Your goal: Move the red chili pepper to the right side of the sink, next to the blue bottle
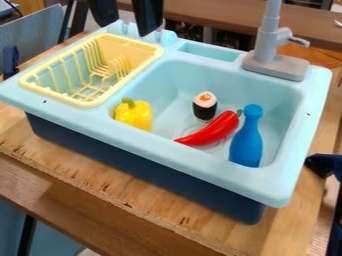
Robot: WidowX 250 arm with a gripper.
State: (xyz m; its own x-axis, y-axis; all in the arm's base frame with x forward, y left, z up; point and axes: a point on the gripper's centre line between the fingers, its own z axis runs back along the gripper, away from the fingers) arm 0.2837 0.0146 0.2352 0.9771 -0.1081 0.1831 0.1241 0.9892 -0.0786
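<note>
The black gripper (127, 28), fingers spread apart, hangs near the ribbed yellow rack (89, 104). The smooth, pale-blue basin (270, 92) holds a lobed yellow pepper (135, 116), stubby sushi roll (204, 106), curved red chili (212, 132) and slim-necked blue bottle (247, 142).

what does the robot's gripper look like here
The gripper is plain black, with two thick, dark fingers that taper to blunt, rounded tips. No cables or markings can be made out on them.
</note>
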